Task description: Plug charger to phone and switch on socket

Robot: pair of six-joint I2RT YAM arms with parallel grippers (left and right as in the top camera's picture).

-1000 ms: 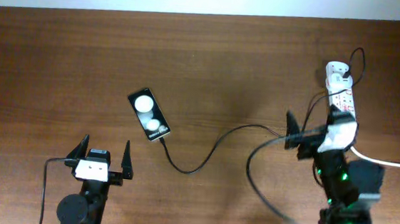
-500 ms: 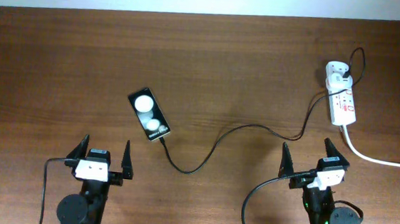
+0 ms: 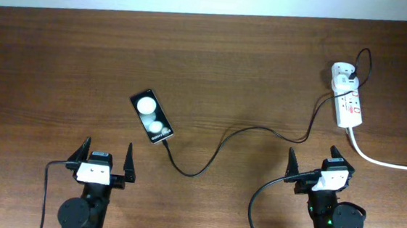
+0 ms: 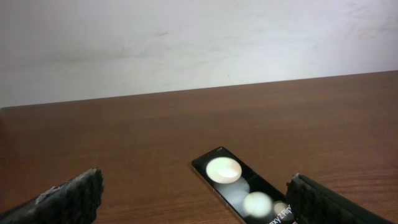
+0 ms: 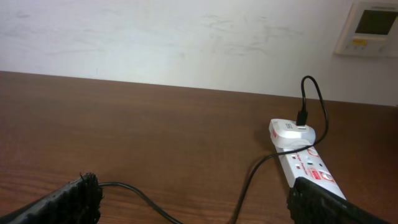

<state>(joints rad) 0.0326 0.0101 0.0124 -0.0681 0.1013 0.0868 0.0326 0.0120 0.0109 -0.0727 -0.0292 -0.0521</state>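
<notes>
The black phone (image 3: 152, 116) lies face up at centre left, two light spots on its screen; it also shows in the left wrist view (image 4: 249, 191). The black charger cable (image 3: 215, 151) runs from the phone's lower end, its tip touching that end, to the white plug adapter (image 3: 343, 74) seated in the white socket strip (image 3: 350, 107), which also shows in the right wrist view (image 5: 308, 168). My left gripper (image 3: 104, 158) is open and empty below the phone. My right gripper (image 3: 316, 163) is open and empty below the socket.
The thick white power-strip cord (image 3: 389, 163) runs off the right edge. A black arm cable (image 3: 258, 206) curves beside the right arm's base. A white wall and a wall panel (image 5: 373, 28) stand beyond the table's far edge.
My right arm has drawn back from the socket strip toward the table's front edge. The left arm, phone and cable have not moved.
</notes>
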